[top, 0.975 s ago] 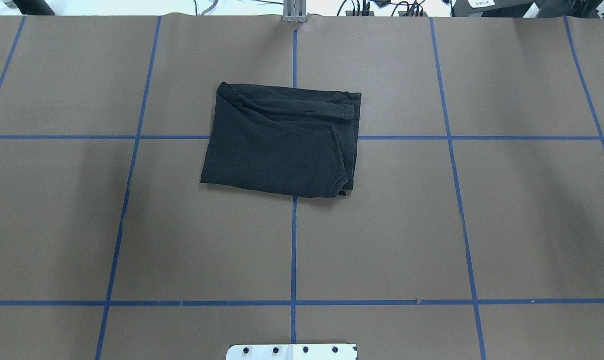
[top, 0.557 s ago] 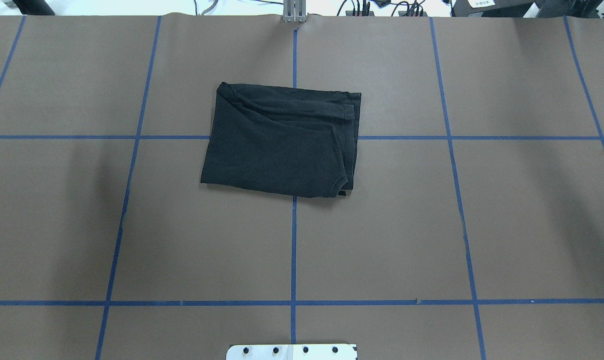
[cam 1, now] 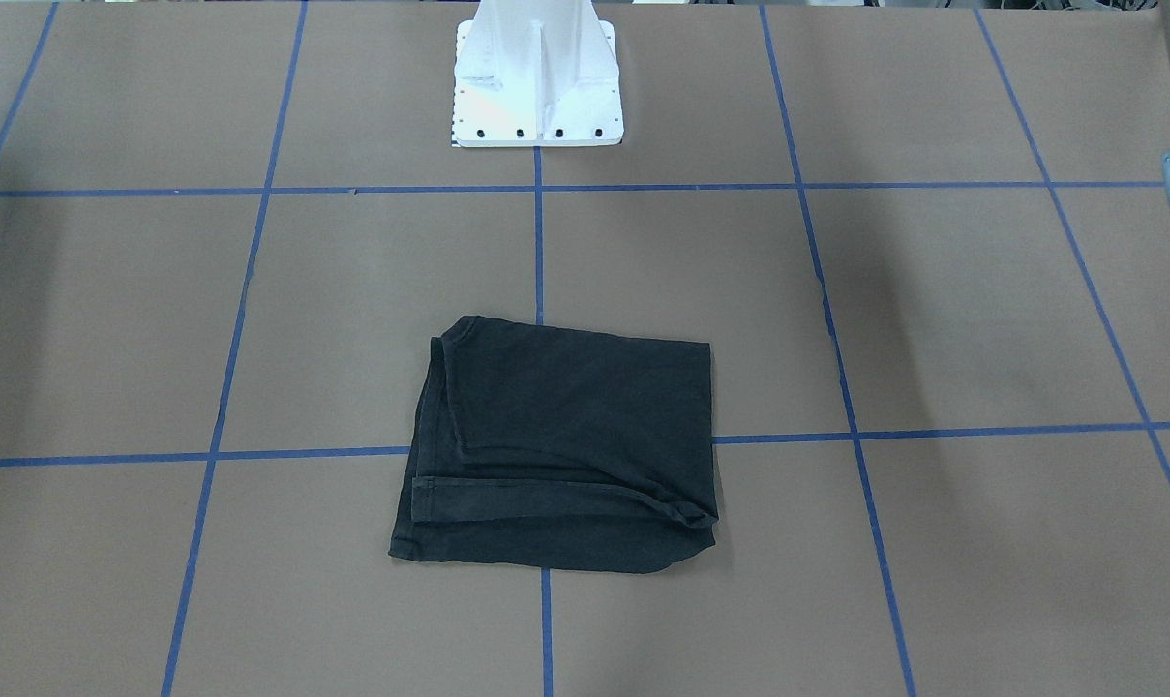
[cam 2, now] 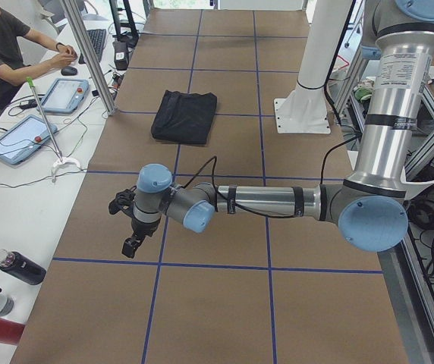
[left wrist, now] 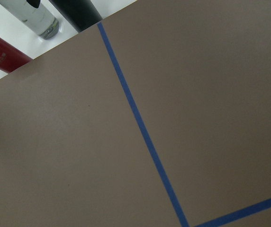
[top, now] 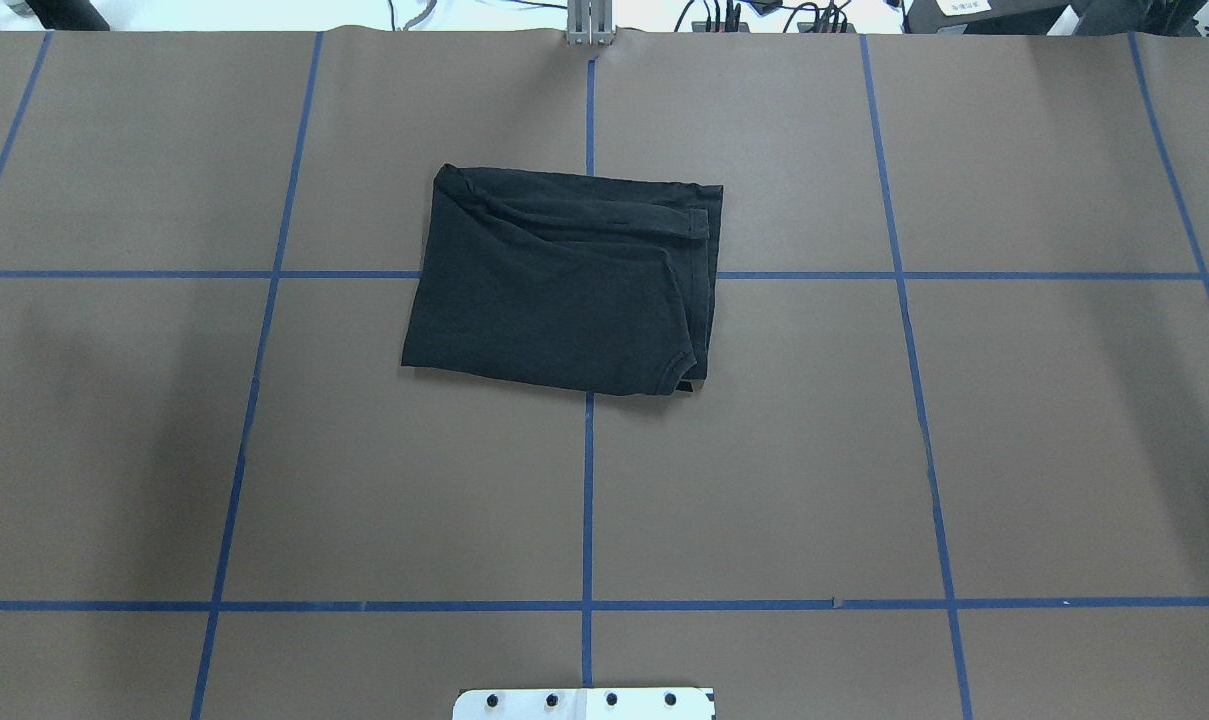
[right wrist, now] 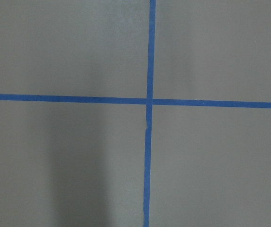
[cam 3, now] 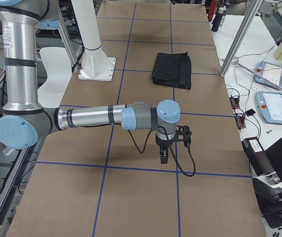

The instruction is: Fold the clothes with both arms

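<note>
The clothes are one black T-shirt [top: 554,290], folded into a rough rectangle and lying flat near the table's middle, plain side up [cam 1: 565,455]. It is also far off in both side views [cam 2: 185,115] [cam 3: 172,69]. My left gripper [cam 2: 130,249] hangs over bare brown paper, well away from the shirt, near the table's end. My right gripper [cam 3: 164,158] hangs the same way at the opposite end. Both show only in the side views, and they are open. Neither wrist view shows fingers or cloth.
The white pedestal base [cam 1: 536,87] stands at the robot's side of the table. Blue tape lines [top: 588,500] grid the brown paper. Bottles [cam 2: 16,267], tablets [cam 2: 65,95] and a seated person [cam 2: 4,45] are along the side bench. A metal post [cam 2: 88,57] stands at the table's edge.
Small black bits of both arms at the left and right edges of the overhead view have moved out of it. The shirt has not moved.
</note>
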You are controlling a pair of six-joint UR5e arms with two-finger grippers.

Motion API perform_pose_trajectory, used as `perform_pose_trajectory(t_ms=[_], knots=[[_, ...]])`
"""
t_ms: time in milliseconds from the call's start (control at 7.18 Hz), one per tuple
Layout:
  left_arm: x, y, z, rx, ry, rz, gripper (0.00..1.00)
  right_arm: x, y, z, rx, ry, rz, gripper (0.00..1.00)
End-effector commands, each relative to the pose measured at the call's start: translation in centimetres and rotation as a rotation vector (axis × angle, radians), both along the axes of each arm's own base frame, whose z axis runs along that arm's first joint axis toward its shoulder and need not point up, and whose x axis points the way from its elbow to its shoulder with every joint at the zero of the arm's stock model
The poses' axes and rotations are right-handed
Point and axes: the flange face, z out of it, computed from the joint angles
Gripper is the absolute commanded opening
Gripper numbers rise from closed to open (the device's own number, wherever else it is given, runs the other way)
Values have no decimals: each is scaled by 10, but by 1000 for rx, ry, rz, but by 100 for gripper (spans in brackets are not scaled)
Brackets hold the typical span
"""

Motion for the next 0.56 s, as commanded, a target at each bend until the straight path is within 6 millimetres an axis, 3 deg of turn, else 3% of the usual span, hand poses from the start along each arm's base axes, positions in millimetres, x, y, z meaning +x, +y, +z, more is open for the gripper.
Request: perform_pose_trajectory(t_ms=[0, 279, 418], knots=[[-20, 43, 0, -123, 43, 41, 100, -3, 6, -1, -50, -45, 1, 100], [-23, 100, -19, -240, 61, 45, 100, -5, 11, 2, -77, -76, 1, 100], [-19, 108, -14, -321, 106, 53, 100, -5, 11, 4, -82, -75, 1, 100]])
